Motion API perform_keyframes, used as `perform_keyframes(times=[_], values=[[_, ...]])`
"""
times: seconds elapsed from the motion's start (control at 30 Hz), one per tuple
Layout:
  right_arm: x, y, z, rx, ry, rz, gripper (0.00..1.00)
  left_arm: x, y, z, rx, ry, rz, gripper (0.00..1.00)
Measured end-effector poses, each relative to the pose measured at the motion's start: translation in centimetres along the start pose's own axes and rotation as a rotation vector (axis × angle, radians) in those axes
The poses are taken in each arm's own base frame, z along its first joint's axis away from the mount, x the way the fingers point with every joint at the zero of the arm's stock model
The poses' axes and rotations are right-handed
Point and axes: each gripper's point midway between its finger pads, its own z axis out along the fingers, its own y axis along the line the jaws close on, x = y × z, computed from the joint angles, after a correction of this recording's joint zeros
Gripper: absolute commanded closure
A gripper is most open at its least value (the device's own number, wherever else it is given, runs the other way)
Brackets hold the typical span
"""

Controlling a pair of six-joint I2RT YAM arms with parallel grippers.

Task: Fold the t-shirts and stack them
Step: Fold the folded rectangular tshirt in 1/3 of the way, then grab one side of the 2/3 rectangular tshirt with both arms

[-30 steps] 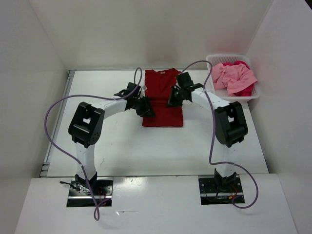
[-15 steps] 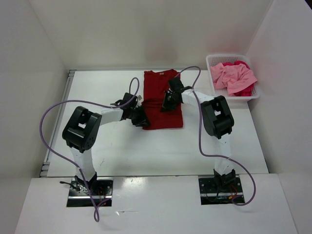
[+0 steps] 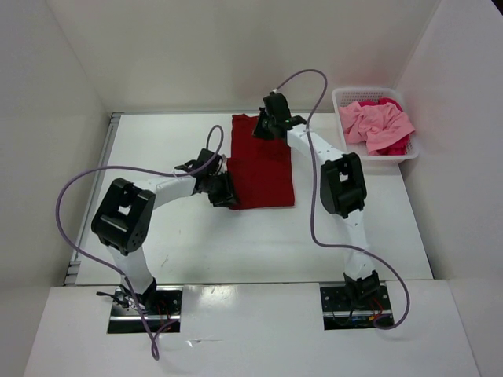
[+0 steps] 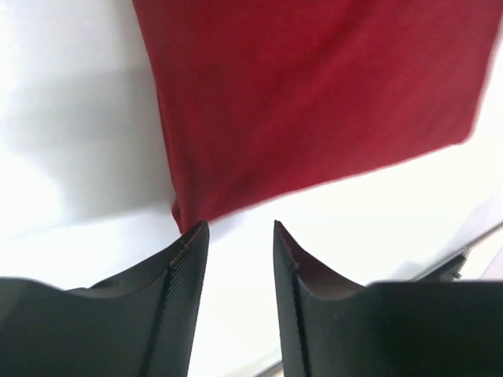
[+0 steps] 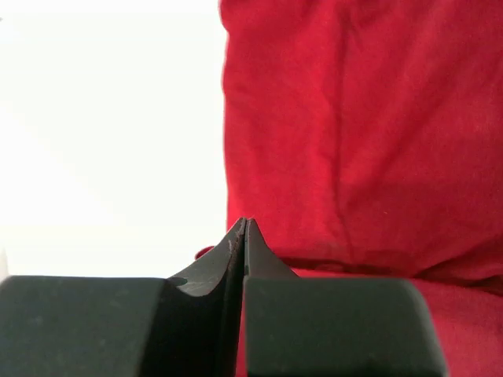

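The dark red t-shirt (image 3: 263, 173) lies flat as a long strip at the back middle of the table. My left gripper (image 3: 228, 196) is open at its near left corner, and the left wrist view shows the open jaws (image 4: 236, 226) just short of the corner of the red cloth (image 4: 314, 94). My right gripper (image 3: 262, 132) is over the shirt's far end. Its jaws (image 5: 245, 221) are pressed shut with nothing between them. The light pink shirt (image 3: 377, 122) and the magenta shirt (image 3: 391, 102) lie bunched in the basket.
The white mesh basket (image 3: 346, 93) stands at the back right corner against the right wall. White walls close in the table at the back and on both sides. Purple cables loop above both arms.
My right gripper has moved from the shirt's right edge across it and up to its far end. My left gripper has slid a little down along the shirt's left edge to the near corner.
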Motion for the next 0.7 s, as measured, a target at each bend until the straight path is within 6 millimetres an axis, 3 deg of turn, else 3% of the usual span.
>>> perform_keyframes(times=[0.07, 0.13, 0.3, 0.33, 0.37, 0.47, 0.6, 0.7], values=[[-0.7, 0.7, -1.7, -0.022, -0.022, -0.006, 0.95, -0.5, -0.3, -1.1, 0.005, -0.019, -0.004, 0.51], [0.6, 0.0, -4.0, -0.022, 0.012, -0.005, 0.93, -1.3, -0.6, -2.3, 0.017, -0.049, -0.007, 0.48], [7.2, -4.1, -11.1, 0.006, 0.135, 0.037, 0.86, -3.4, -0.2, -4.2, 0.046, -0.114, -0.036, 0.45], [8.5, -5.3, -12.4, 0.014, 0.159, 0.056, 0.82, -3.4, 0.2, -4.0, 0.044, -0.107, -0.047, 0.45], [9.6, -6.6, -13.6, 0.027, 0.179, 0.082, 0.70, -3.2, 0.5, -3.7, 0.044, -0.096, -0.055, 0.45], [11.3, -10.6, -15.7, 0.079, 0.201, 0.168, 0.51, -1.9, 1.4, -2.1, 0.038, -0.038, -0.074, 0.45], [13.4, -15.1, -16.7, 0.157, 0.231, 0.263, 0.47, -0.5, 2.4, -0.3, 0.032, 0.037, -0.099, 0.46], [16.2, -16.1, -16.9, 0.173, 0.292, 0.294, 0.47, -0.2, 2.2, 0.0, 0.052, 0.056, -0.103, 0.49]])
